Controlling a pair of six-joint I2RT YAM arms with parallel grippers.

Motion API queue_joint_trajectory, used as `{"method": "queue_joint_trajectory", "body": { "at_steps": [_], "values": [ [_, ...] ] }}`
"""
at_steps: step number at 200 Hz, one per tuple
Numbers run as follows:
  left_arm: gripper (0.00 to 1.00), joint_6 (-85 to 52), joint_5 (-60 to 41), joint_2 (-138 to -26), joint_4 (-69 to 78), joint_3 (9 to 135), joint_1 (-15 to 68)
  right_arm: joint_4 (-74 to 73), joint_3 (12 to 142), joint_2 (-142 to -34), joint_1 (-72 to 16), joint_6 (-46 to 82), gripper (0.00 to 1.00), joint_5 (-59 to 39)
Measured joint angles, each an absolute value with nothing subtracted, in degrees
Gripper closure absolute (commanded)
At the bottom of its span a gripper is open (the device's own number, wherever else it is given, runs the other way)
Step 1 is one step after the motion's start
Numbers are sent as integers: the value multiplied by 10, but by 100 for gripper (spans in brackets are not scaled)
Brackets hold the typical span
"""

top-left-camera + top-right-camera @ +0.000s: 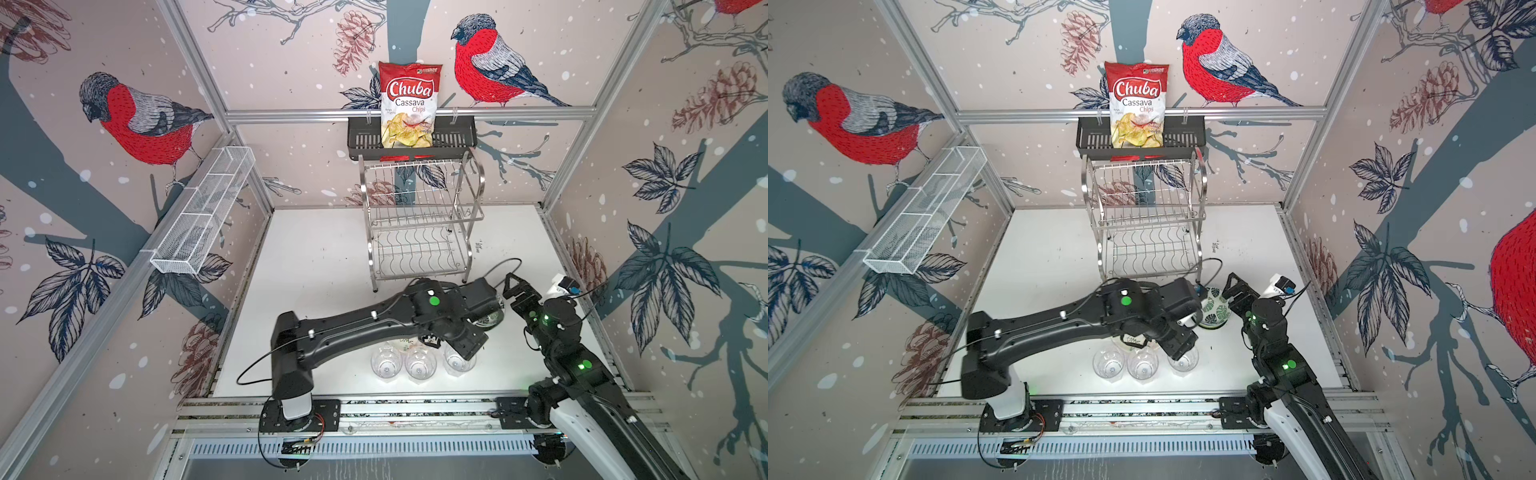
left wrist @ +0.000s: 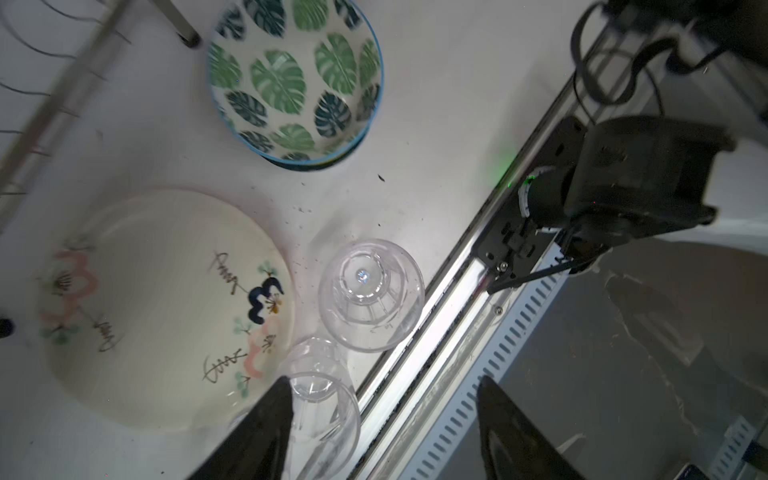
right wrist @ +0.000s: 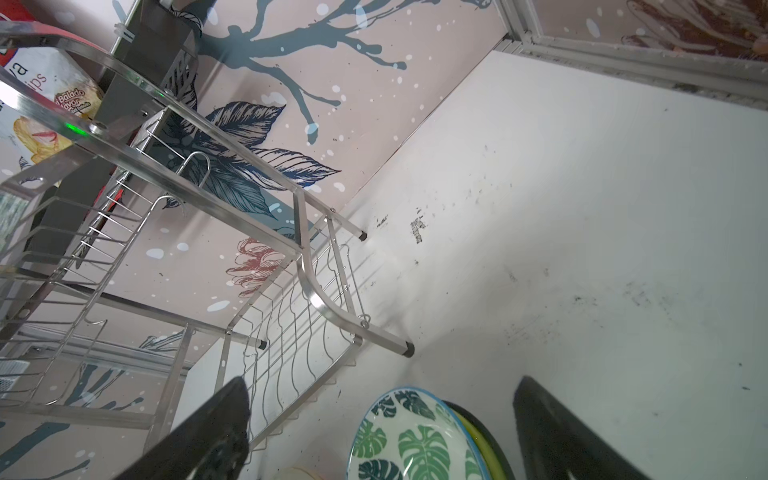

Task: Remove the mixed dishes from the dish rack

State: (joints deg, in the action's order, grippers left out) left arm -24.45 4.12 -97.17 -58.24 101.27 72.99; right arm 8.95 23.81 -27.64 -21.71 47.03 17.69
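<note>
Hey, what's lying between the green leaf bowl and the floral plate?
Nothing: between the green-leaf bowl and the cream floral plate there is only bare white table with a few dark specks. The left wrist view shows it.

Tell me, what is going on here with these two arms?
A two-armed robot is unloading the dish rack, whose two tiers are empty. Three clear tumblers, a floral plate and a green-leaf bowl stand on the table. The left gripper hangs open over the tumblers; the right gripper is open by the bowl.
</note>
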Motion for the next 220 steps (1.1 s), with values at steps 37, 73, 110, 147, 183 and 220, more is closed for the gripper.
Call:
{"method": "queue_joint_trajectory", "body": {
  "at_steps": [37,73,110,147,183,220],
  "values": [
    [2,-269,175,-827,-512,904,691,66,269,-314,-213,432,1,204],
    [2,-271,280,-662,-389,758,636,44,296,-363,-209,390,1,244],
    [2,-227,386,-500,-227,571,602,12,303,-424,-206,325,1,260],
    [2,-167,482,-421,-108,467,599,-29,304,-475,-202,255,1,263],
    [2,-95,606,-369,20,355,590,-86,274,-496,-202,194,1,263],
    [2,-4,630,-345,171,257,540,-122,270,-511,-198,164,1,270]
  ]
}}
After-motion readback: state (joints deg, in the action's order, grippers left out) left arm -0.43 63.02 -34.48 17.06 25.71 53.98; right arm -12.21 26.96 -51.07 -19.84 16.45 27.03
